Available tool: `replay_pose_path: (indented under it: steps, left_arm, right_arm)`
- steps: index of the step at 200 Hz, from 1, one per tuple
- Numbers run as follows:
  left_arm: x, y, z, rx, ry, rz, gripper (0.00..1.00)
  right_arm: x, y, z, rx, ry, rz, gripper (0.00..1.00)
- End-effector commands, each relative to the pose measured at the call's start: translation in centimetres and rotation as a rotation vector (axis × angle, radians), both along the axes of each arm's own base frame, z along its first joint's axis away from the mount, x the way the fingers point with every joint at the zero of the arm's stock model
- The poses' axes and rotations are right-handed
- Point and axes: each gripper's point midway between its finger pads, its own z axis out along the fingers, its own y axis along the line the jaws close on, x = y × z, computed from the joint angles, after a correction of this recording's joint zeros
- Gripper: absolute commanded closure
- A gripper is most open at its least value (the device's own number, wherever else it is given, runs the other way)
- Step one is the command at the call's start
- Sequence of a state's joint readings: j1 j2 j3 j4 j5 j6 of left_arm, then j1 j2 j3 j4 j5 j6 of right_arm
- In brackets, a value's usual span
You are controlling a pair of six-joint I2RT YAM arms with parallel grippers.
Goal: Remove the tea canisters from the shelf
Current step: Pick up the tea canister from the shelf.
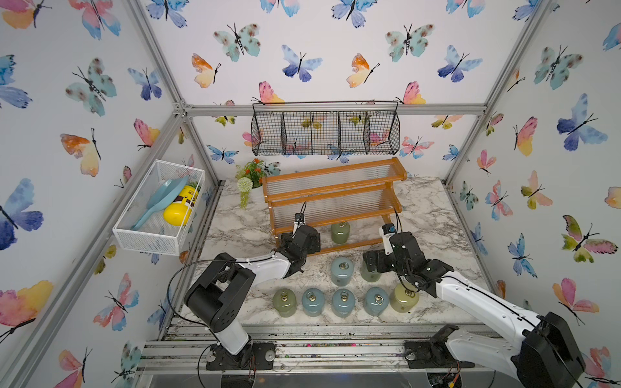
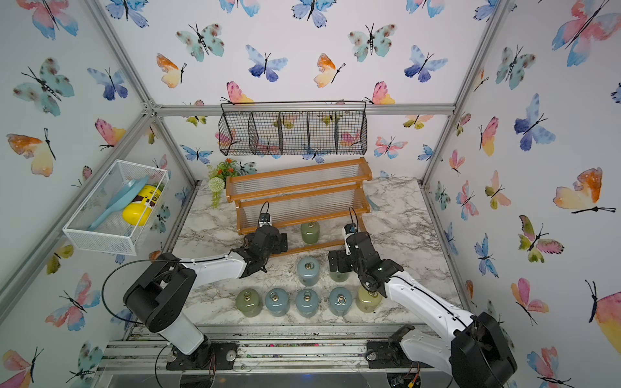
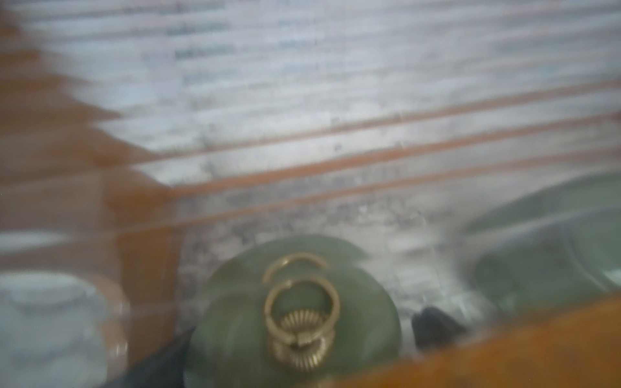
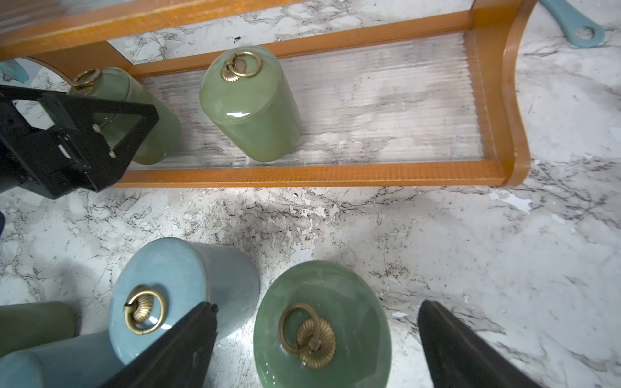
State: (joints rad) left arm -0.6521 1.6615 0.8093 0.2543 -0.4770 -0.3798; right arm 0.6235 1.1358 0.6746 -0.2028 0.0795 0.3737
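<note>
Two green tea canisters (image 4: 250, 107) stand on the lowest tier of the shelf (image 4: 302, 174), upper frame. The left end effector (image 1: 300, 239) straddles one, released (view blurred); the right end effector (image 4: 317, 307) hangs released over the worktop (image 4: 470, 252). Next, likely: clench, lift clear.

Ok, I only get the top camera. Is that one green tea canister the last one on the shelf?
Observer: No. The right wrist view shows a second green canister on the shelf, beside the first green canister; the left gripper hides it from above.
Operator: Did it grab it?
Observer: Not yet. In the left wrist view its fingers stand open on either side of that canister.
</note>
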Motion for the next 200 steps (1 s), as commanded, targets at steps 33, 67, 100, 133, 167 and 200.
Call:
replay_pose_path:
  steps: [33, 67, 100, 133, 167, 200]
  left_arm:
    - [1.0, 0.2, 0.0, 0.017, -0.02, 0.02, 0.0]
    - [1.0, 0.4, 0.2, 0.024, -0.033, 0.016, 0.05]
    - [0.8, 0.3, 0.4, 0.02, -0.043, -0.001, 0.09]
    - [0.6, 0.4, 0.4, 0.022, -0.04, -0.006, 0.12]
    - [0.4, 0.3, 0.7, 0.02, -0.053, -0.021, 0.17]
    - [0.3, 0.2, 1.0, 0.021, -0.056, -0.033, 0.21]
  right_arm:
    - [-0.4, -0.7, -0.2, -0.017, 0.0, -0.011, 0.01]
    - [-0.5, -0.8, -0.1, -0.018, -0.004, -0.013, 0.01]
    - [-0.6, -0.8, -0.2, -0.018, 0.0, -0.012, 0.01]
    - [-0.6, -0.9, -0.2, -0.018, -0.002, -0.014, 0.01]
    - [-0.6, -0.9, -0.2, -0.019, -0.002, -0.014, 0.01]
    - [-0.6, -0.9, -0.3, -0.02, 0.001, -0.014, 0.01]
